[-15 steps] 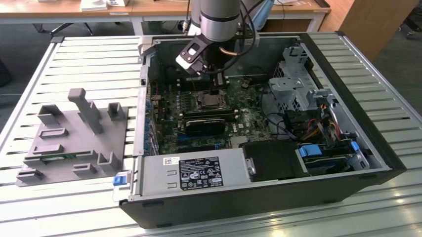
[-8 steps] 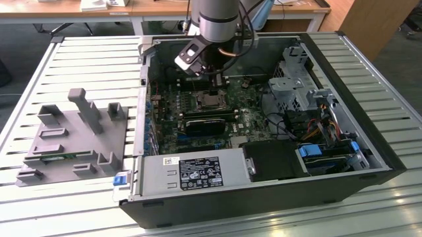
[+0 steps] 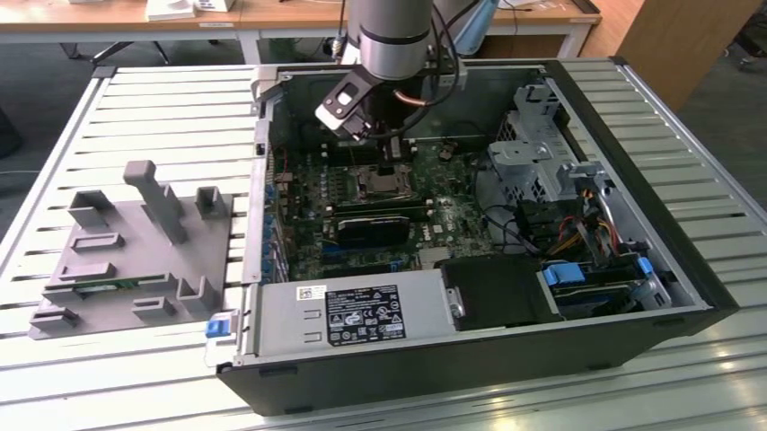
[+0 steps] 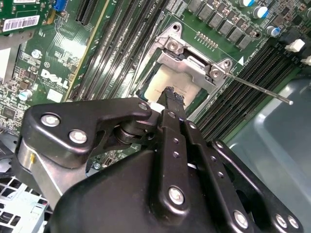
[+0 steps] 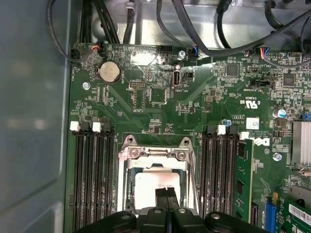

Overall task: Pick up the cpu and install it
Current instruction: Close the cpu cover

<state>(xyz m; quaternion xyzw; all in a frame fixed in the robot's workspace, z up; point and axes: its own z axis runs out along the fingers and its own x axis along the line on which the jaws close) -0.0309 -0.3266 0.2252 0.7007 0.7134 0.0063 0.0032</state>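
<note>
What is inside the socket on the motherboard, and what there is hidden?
The cpu, silver top up, sits within the socket in both wrist views. The gripper, fingers shut, covers part of one edge. Whatever lies under the cpu cannot be seen.

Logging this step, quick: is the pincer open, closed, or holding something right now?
Pincer: closed, fingertips together with nothing between them, over the shiny silver square cpu lying in the metal-framed black socket.
</note>
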